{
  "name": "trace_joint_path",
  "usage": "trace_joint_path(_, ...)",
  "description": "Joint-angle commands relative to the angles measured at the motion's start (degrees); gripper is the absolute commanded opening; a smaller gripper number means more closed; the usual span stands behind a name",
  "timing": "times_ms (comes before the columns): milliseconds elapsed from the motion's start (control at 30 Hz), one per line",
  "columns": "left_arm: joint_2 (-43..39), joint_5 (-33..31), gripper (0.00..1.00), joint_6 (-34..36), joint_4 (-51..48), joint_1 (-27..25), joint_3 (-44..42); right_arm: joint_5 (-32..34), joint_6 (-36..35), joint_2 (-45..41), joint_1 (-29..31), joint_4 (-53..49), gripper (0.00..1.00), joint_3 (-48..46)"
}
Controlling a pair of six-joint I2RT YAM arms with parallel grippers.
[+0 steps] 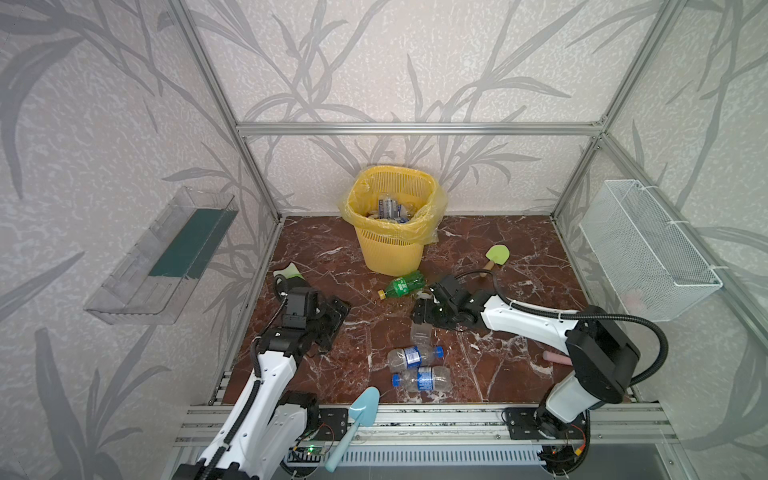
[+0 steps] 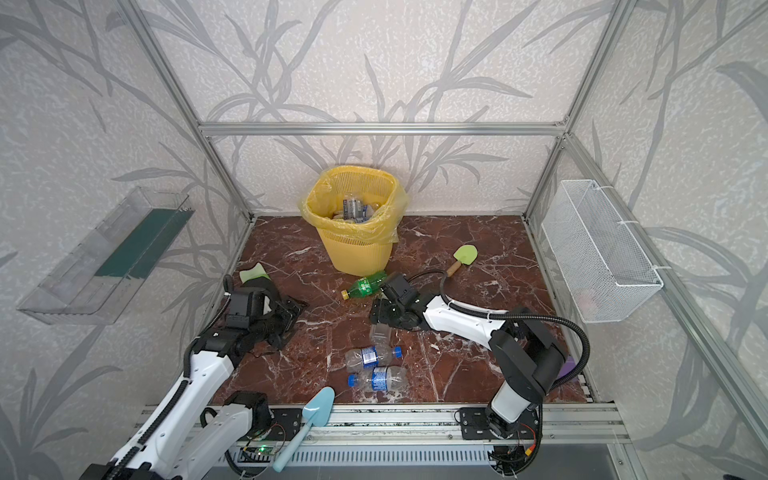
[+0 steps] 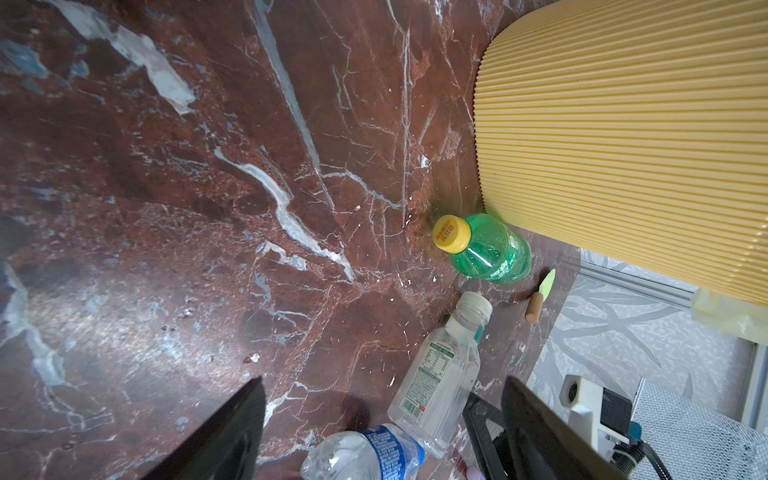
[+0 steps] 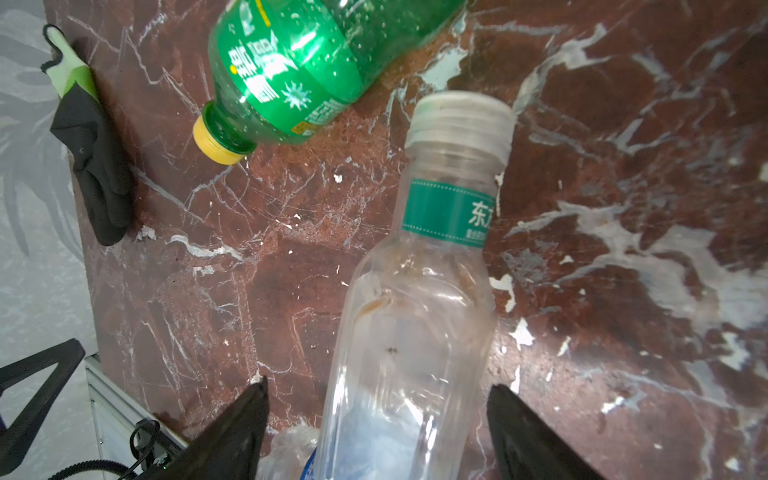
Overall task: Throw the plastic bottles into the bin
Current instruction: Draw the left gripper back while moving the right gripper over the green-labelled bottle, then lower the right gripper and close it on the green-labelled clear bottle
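Some bottles [image 1: 388,208] are in the bin [image 1: 390,253], but four lie on the floor [image 1: 332,266]: the green bottle [image 1: 405,284] by the bin, two blue-labelled bottles [image 1: 413,355] [image 1: 424,377], and the clear bottle [image 4: 415,332] between the spread jaws of my right gripper [image 4: 379,388].

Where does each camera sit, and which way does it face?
Top views: high at the front, looking down over the floor to the bin; left arm and right arm show.
Left wrist: on the left arm, facing the green bottle; open left claw shows.
Right wrist: on the right arm, over the clear bottle; open right claw shows.
Shared: all views show both bottles.
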Motion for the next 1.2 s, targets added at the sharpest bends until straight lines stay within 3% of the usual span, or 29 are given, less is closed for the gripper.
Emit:
trace_joint_path(0, -0.28, 0.34, 0.88, -0.75, 0.9, 0.27, -0.78, 0.3, -1.03, 1.98, 0.55, -3.31, 0.83, 1.84)
trace_joint_path(333, -0.04, 0.1, 0.88, -0.76, 1.14, 0.29, -1.31, 1.08, -2.0, 5.78, 0.29, -5.81, 0.74, 2.16)
trace_joint_path(667, 0.29, -0.12, 0.88, -0.75, 1.24, 0.32, -1.57, 4.3, -3.46, -2.5, -6.45, -8.49, 0.61, -6.21)
trace_joint_path(1000, 2.68, 0.22, 0.88, -0.76, 2.65, 0.28, -1.51, 4.21, -5.31, -14.89, -16.11, -12.52, 0.62, -16.85)
trace_joint_path(1167, 4.38, 0.99, 0.88, -0.49, 3.1, 0.3, -1.01, 4.04, -6.65, -19.28, -19.5, -15.67, 0.68, -19.14)
